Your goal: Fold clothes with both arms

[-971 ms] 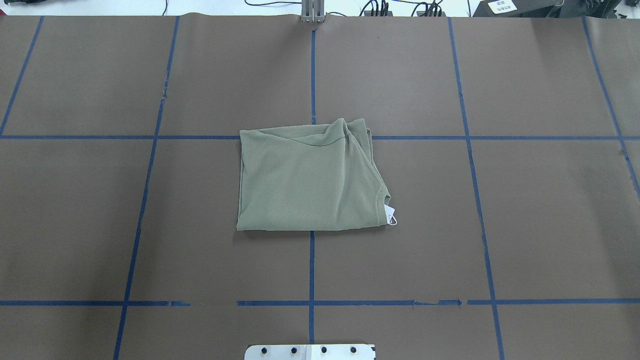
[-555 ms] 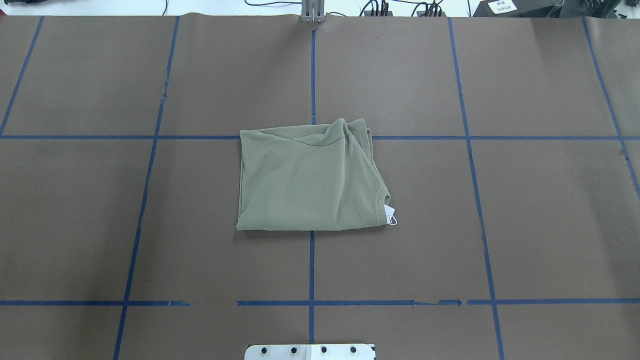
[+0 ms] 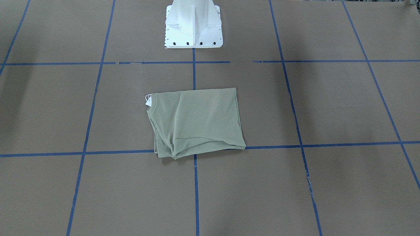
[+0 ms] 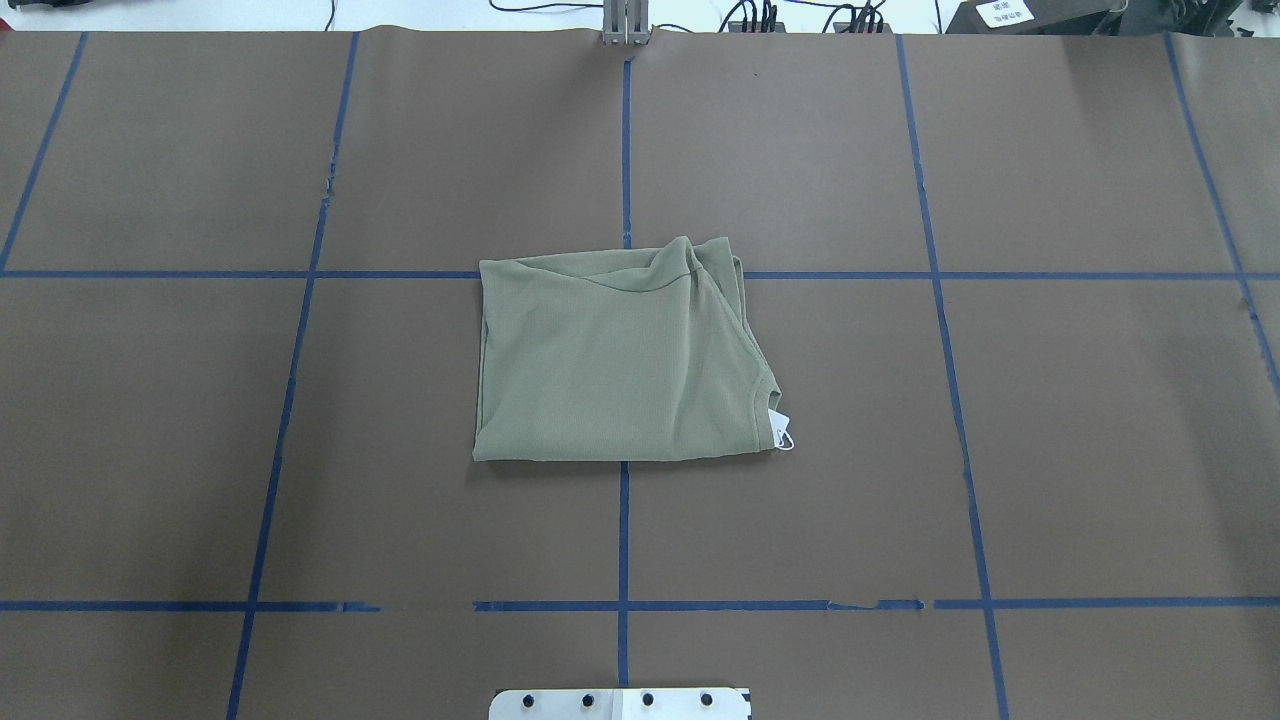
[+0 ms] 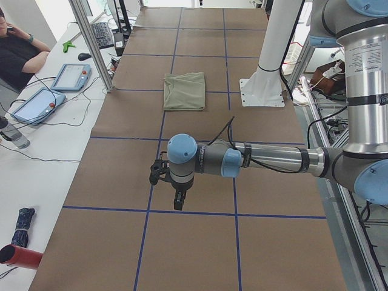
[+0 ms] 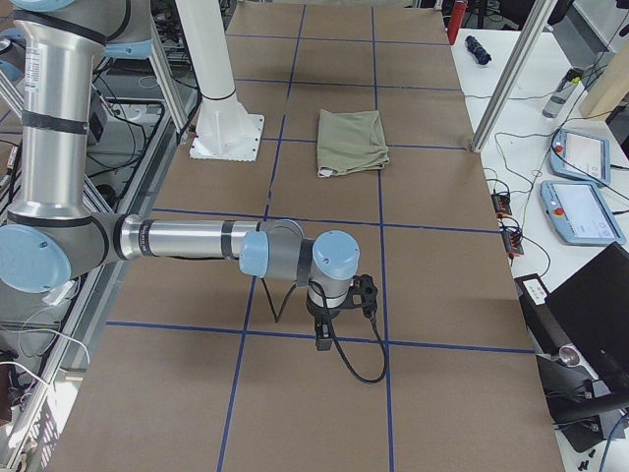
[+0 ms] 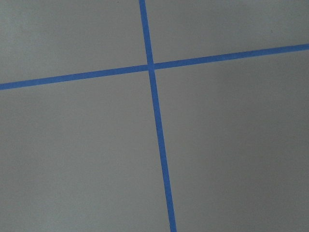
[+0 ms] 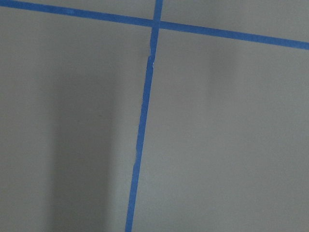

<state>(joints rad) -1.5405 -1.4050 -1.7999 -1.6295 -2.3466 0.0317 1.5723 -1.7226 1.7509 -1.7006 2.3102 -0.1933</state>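
— Whereabouts of the sage-green shirt (image 4: 620, 365)?
— Mid-table, folded into a rough rectangle, flat on the brown paper (image 4: 1100, 450) across a crossing of blue tape lines (image 4: 624, 530). White hang tag (image 4: 781, 430) poking out at one corner.
— And the claws?
— Left gripper (image 5: 177, 205) and right gripper (image 6: 322, 339) pointing down over bare paper, well apart from the shirt. Fingers apart or together: impossible to tell.

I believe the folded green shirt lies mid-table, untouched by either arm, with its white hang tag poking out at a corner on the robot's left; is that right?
Not quite: the side is wrong. The shirt does lie folded mid-table with neither arm on it, but its white hang tag pokes out at a corner on the robot's right, as the overhead exterior view shows.
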